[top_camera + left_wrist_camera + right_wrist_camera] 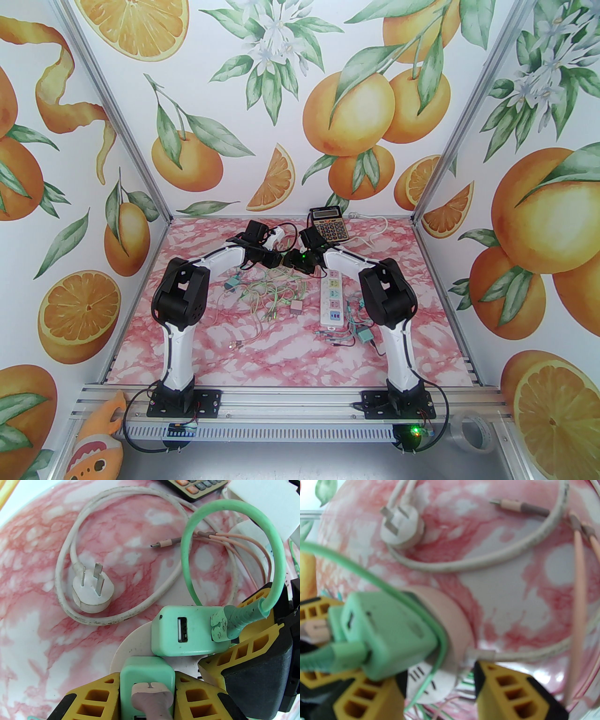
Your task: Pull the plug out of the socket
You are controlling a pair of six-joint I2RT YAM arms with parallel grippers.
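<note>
Left claw [147,678] clamped on the plug [145,669], a green USB charger block with a pink cable end stuck in it. Yellow fingers [98,695] press both sides. The plug sits against the round white socket [131,641]; can't tell if its pins are fully in. A second plug [187,630], also green and with a green cable [187,550] looping up, sits on the same socket just beside the first.

Right claw [438,672] grips the socket by its rim, one finger under the second plug and the other at the cord exit. The view is blurry.

Both claws meet at the far middle of the pink worktop [35,644], near the calculator [329,224]. A white three-pin plug [91,592] on a cord lies loose, pins up. The power strip [332,300] is well apart, nearer the right arm.
</note>
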